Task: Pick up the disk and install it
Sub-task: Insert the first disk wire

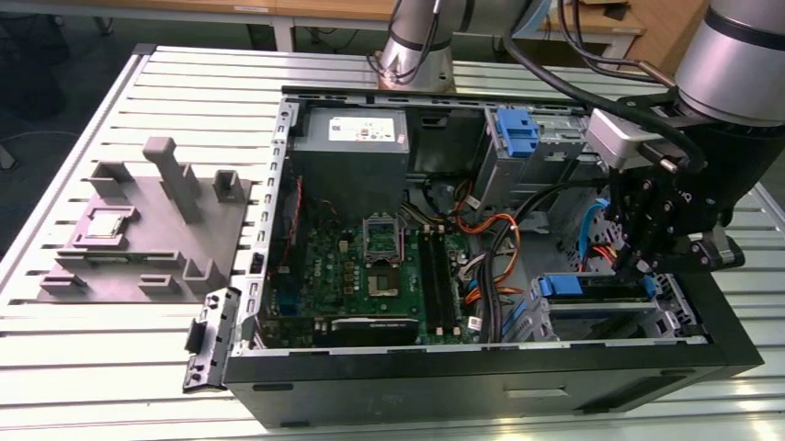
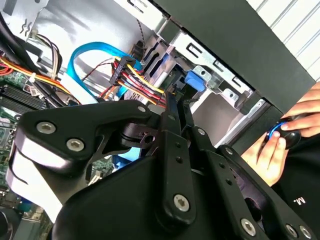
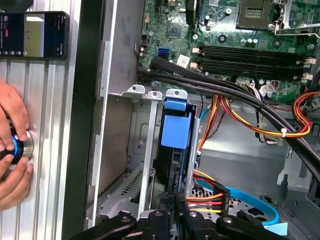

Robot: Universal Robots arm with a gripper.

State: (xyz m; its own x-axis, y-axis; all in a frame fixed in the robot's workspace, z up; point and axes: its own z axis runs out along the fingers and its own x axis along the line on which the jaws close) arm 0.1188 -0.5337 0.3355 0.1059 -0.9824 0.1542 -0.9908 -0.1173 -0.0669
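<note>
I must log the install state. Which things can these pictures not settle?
- Disk: in the first wrist view it stands edge-on in the drive cage; how deep it sits is hidden.
- Gripper: in the exterior view its dark body covers the fingertips.
- Hand: cut by the first wrist view's edge.

The arm reaches down from about one o'clock in the exterior view, its black gripper [image 1: 646, 266] pointing downward with jaws drawn close together, while a person's hand [image 3: 12, 150] cups a knob.
</note>
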